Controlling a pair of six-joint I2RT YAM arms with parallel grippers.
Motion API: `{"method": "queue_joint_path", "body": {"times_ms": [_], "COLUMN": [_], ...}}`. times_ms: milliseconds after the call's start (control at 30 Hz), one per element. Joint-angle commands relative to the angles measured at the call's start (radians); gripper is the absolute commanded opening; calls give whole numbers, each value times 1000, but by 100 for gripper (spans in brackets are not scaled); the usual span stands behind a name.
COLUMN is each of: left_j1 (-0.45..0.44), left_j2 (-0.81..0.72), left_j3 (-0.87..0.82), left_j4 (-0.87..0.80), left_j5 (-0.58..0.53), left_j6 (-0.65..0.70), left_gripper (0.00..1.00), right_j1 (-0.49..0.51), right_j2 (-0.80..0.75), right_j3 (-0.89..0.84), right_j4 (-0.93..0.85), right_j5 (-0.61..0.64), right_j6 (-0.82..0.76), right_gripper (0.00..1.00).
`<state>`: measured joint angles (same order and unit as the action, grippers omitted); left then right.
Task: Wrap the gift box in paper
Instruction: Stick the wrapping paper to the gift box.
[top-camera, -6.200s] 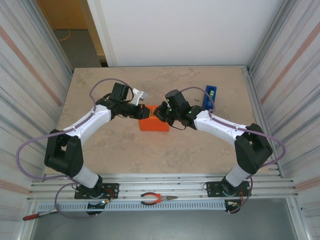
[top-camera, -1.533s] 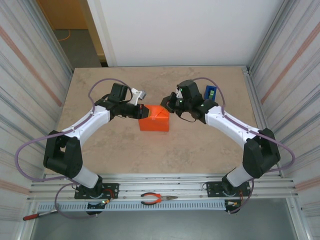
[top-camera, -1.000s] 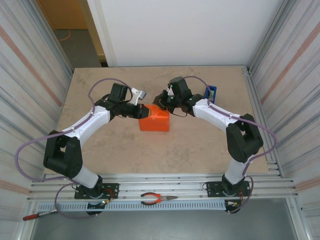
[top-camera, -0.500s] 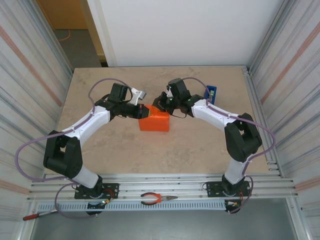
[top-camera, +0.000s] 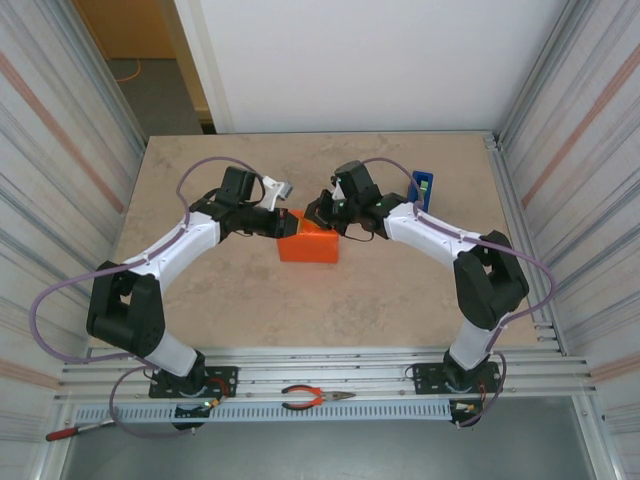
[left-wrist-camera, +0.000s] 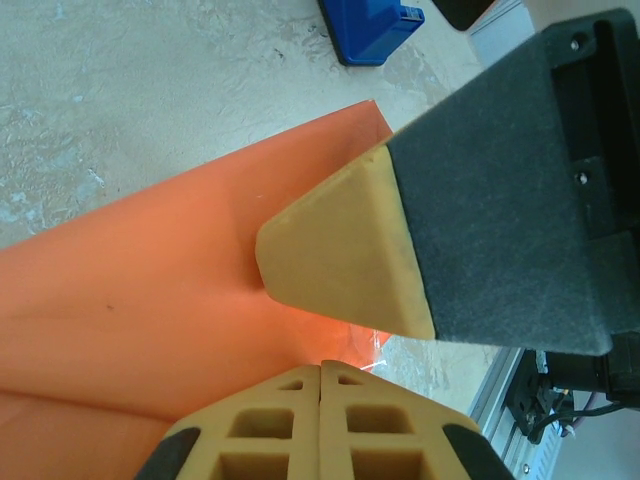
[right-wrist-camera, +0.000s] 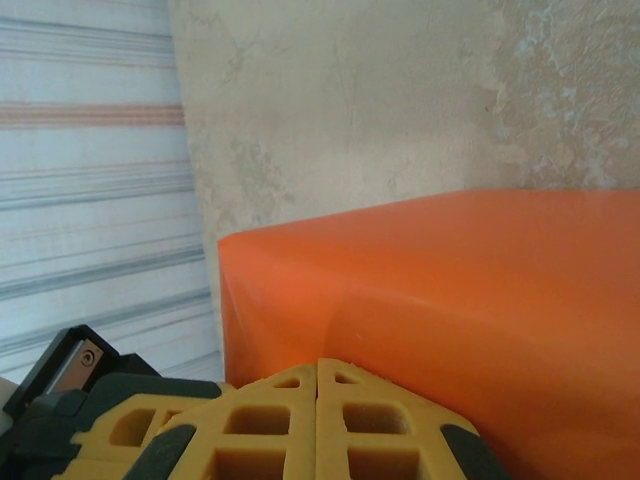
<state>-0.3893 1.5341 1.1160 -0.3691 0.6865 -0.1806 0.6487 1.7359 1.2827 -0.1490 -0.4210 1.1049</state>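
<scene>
The orange paper (top-camera: 310, 243) is folded round the gift box, which is hidden beneath it, mid-table. My left gripper (top-camera: 290, 224) is shut, its tips against the package's left end; in the left wrist view its gripper (left-wrist-camera: 320, 365) rests on the orange paper (left-wrist-camera: 150, 300). My right gripper (top-camera: 318, 212) is shut too and presses on the package's far top edge. In the right wrist view its gripper (right-wrist-camera: 318, 362) touches the paper (right-wrist-camera: 450, 270) by a corner. The right arm's fingers (left-wrist-camera: 340, 260) show in the left wrist view, lying on the paper.
A blue tape dispenser (top-camera: 422, 187) stands behind the right arm, also seen as the blue dispenser (left-wrist-camera: 370, 25). Pliers (top-camera: 315, 398) and a red-handled tool (top-camera: 62, 433) lie on the front rail. Corrugated walls (top-camera: 70, 150) close in both sides.
The right gripper came in from the back right onto the package's far top edge. The left arm stayed still.
</scene>
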Motion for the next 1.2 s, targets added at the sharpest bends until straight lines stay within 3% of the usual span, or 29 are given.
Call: {"method": "queue_joint_path", "body": {"times_ms": [0,333,567,767,1167], "left_j1": [-15,-10,47,50,39], "left_j2": [9,5,-43,4,57], "left_j3": [-39,-11,92,157,53], "left_j4": [-48,-63,-32,-17,0], "left_j5": [-35,-8,96,100,77], "left_j6": [20,21,-71,-97,-79], "left_gripper": [0,0,0,0,0], "right_j1": [18,30,32,37,29], "right_j2": [-32,-22,-10,-12,-37], "right_j3": [-32,-59,-57,-66,-97], "right_j4": [-64,-87,-118,-114,-29], "right_j5": [-28,-21,1,8,-29], "right_j6": [-31,-46,-66,-72,-115], "right_gripper": [0,0,0,0,0]}}
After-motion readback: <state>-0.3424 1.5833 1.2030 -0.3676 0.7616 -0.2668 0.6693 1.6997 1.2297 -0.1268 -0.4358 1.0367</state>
